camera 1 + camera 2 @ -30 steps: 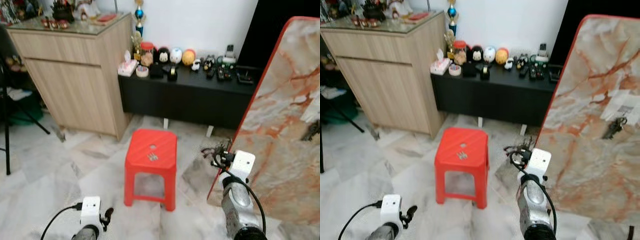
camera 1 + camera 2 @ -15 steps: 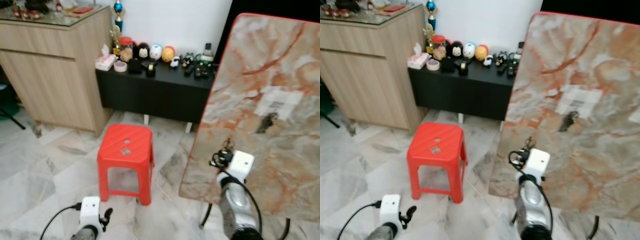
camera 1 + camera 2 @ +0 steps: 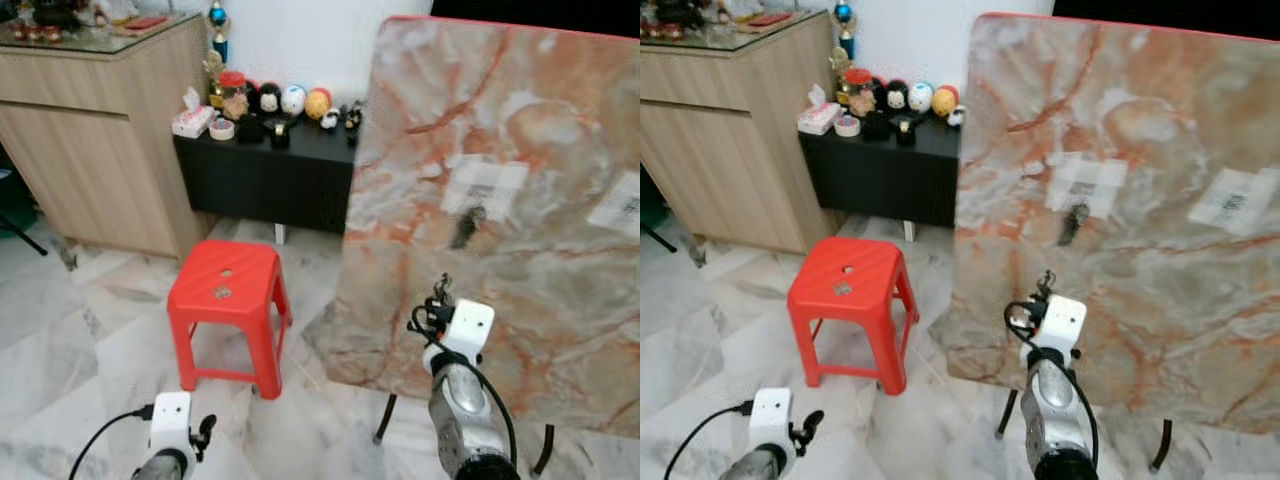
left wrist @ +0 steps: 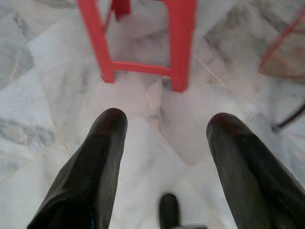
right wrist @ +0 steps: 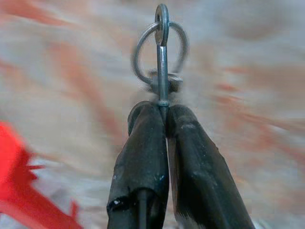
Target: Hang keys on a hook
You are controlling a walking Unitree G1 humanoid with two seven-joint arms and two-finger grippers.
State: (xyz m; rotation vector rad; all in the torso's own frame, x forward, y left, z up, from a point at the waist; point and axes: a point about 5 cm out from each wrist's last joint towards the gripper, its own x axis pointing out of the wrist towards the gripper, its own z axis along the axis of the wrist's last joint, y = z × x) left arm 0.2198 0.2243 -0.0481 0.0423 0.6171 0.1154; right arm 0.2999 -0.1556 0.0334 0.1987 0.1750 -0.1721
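My right gripper (image 5: pixel 164 109) is shut on a metal key (image 5: pixel 162 71) that stands up between its fingers, with a key ring (image 5: pixel 138 45) at its top. In the eye views that gripper (image 3: pixel 438 300) is raised in front of an upright marble-patterned board (image 3: pixel 540 120). A small dark bunch of keys hangs on the board, above and slightly right of the held keys, still apart from them. My left gripper (image 4: pixel 164 124) hangs low and open over the floor (image 4: pixel 43 86), also seen at the bottom left as the left gripper (image 3: pixel 205 432).
A red plastic stool (image 3: pixel 222 285) stands on the floor left of the board. Behind it are a low black cabinet (image 3: pixel 260 180) carrying figurines and a wooden sideboard (image 3: pixel 90 150). The board rests on thin dark legs (image 3: pixel 385 420). White paper labels (image 3: pixel 485 185) are stuck on it.
The camera has swung right and come closer, so the board now fills the right half and the hanging bunch sits nearer the centre. The right gripper keeps hold of the keys.
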